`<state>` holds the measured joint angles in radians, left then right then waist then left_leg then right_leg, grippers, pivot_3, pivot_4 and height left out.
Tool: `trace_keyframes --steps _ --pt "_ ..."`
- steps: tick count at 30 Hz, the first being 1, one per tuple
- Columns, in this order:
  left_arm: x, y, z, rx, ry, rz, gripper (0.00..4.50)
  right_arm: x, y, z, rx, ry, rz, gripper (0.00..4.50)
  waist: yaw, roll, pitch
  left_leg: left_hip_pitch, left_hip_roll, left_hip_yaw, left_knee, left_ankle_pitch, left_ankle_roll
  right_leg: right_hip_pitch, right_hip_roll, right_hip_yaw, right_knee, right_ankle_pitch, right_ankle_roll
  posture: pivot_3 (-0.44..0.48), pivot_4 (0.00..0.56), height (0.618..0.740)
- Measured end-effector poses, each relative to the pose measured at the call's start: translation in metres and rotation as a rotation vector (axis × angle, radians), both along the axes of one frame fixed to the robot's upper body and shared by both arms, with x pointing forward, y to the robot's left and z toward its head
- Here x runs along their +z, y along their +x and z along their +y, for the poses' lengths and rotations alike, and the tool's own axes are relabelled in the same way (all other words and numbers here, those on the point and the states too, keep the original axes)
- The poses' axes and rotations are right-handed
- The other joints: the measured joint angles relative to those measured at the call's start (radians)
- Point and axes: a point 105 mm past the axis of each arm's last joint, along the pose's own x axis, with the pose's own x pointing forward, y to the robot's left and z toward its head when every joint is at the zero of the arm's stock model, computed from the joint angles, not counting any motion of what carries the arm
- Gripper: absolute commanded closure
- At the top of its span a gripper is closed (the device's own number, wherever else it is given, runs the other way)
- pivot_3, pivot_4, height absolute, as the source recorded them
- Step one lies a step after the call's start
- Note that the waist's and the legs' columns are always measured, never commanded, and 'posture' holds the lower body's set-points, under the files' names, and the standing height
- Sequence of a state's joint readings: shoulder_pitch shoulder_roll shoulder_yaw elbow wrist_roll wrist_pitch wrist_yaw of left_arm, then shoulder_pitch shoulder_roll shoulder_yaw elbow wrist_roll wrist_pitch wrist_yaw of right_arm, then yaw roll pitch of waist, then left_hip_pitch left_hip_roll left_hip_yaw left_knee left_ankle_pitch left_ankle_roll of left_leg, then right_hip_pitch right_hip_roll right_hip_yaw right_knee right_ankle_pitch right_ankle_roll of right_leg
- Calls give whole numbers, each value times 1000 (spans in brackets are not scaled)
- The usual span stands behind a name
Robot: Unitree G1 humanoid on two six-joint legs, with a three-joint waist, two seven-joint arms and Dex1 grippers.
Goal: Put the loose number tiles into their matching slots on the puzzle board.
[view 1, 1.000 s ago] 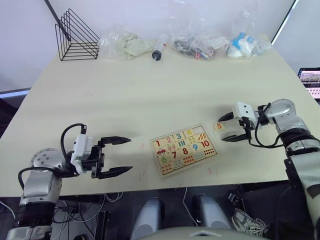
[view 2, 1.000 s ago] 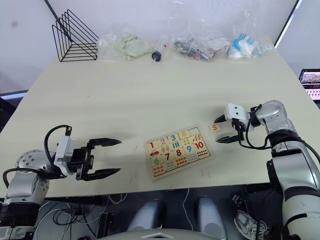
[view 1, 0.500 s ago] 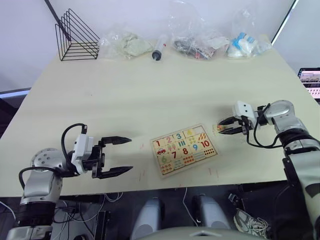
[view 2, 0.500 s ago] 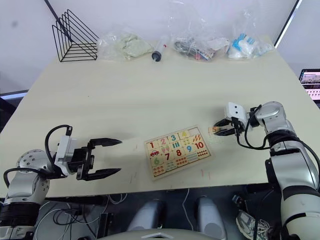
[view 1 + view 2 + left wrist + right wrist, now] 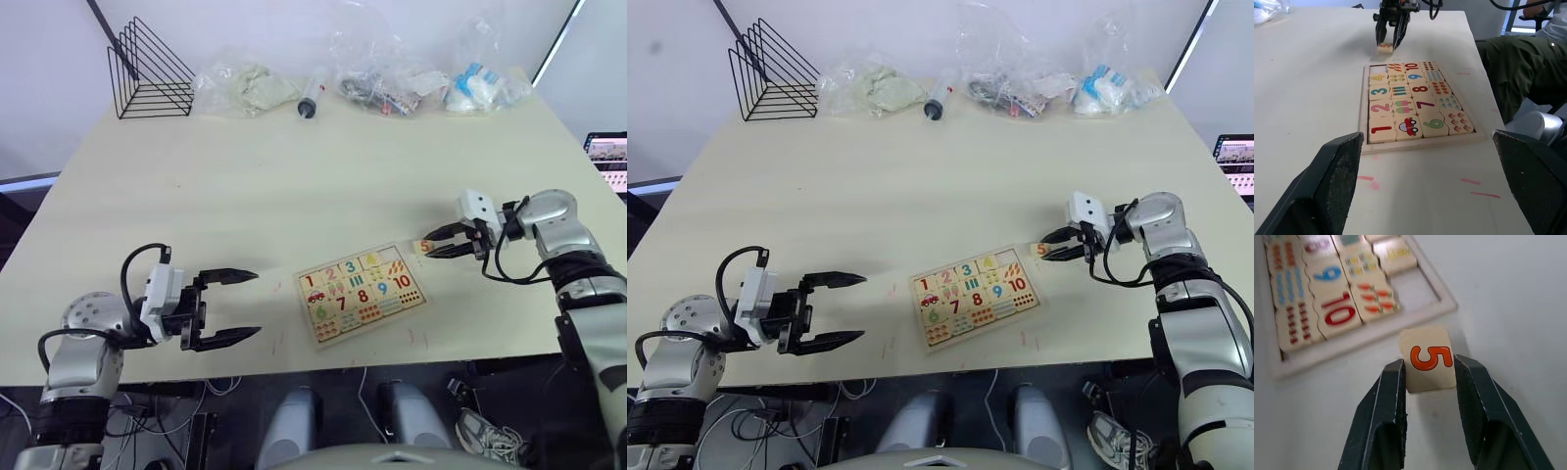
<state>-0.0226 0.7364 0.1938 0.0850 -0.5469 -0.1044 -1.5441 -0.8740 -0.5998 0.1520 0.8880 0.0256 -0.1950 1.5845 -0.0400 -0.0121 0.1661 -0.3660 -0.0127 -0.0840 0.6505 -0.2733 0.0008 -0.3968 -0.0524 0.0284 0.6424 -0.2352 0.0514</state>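
Over on the left side of the tabletop (image 5: pixel 294 186), the left claw (image 5: pixel 233 305) sits just above the surface with its two fingers spread wide, nothing between them, well apart from the board (image 5: pixel 360 292). The board lies flat near the front edge, a bit right of centre and turned at a slight angle. Tiles 1 to 4 are already seated along one long edge, and the last slot (image 5: pixel 1411 291) in that row, next to the 4 (image 5: pixel 1377 78), is bare. Just beside the board's far right corner is the 5 tile (image 5: pixel 1428 359), pinched between the fingers of the right claw (image 5: pixel 434 241), orange numeral facing up. From the right wrist view the tile looks close to that bare slot but outside the frame; can't tell if it's lifted off the tabletop or touching it. Along the back edge there's a black wire rack (image 5: pixel 150 73), then some clear plastic bags (image 5: pixel 250 86) and a syringe (image 5: pixel 312 95).
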Motion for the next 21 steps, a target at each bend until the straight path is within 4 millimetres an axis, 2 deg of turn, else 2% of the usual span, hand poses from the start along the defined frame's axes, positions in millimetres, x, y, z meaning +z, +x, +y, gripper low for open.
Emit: trace_keyframes --steps 1,7,11,12,21 --pt "-1 -1 0 6 -8 1 0 10 -1 6 2 1 -16 3631 1 0 0 0 0 0 0 0 0 0 0 0 0 0 0 0 150 740" --pt "-5 -3 1 25 -15 13 0 33 -12 30 25 -31 -44 3631 2 0 0 -1 0 -1 0 0 0 0 -1 -1 0 0 0 0 150 740" --pt "-6 -5 1 32 -20 15 0 34 -19 37 40 -71 -36 3631 4 0 0 -1 0 -2 0 0 0 0 -1 -2 0 0 0 0 150 740" --pt "-6 -8 -2 45 -28 11 0 34 -24 46 51 -108 -28 3631 4 0 0 -1 0 -2 0 0 0 0 -1 -2 -1 0 0 0 150 740" --pt "-5 -15 -9 119 -69 -9 0 33 -17 62 47 -257 -70 3631 3 0 0 -1 0 -2 0 0 0 0 -1 -2 -1 0 0 0 150 740"
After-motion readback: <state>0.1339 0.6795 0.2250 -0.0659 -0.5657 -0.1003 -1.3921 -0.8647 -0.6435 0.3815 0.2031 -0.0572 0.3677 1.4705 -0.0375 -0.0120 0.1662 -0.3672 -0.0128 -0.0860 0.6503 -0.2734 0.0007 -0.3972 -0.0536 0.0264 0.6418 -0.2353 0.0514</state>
